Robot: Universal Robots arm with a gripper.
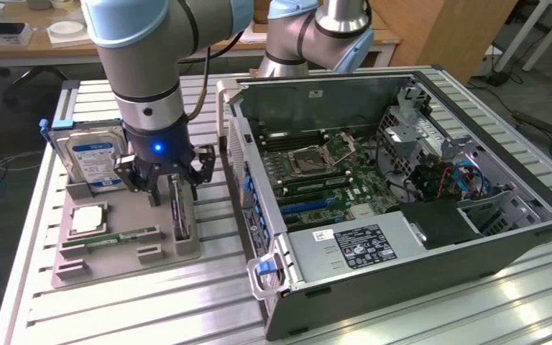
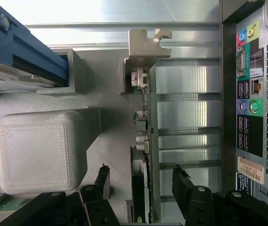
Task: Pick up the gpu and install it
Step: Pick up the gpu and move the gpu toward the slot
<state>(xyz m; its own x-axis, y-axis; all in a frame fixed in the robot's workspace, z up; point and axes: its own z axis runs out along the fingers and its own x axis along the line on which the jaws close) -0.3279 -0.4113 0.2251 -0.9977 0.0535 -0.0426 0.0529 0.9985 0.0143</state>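
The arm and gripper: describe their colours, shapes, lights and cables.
The arm is a silver-grey tube with pale blue joint caps. Its wrist section is black, with a small glowing blue light. A black cable runs alongside it. The gripper is black, with two slim fingers fastened by visible screws.

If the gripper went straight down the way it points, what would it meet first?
The gpu, standing on edge in the grey holder. The open gripper straddles it, so its top edge would likely reach the palm first, though depth is unclear.
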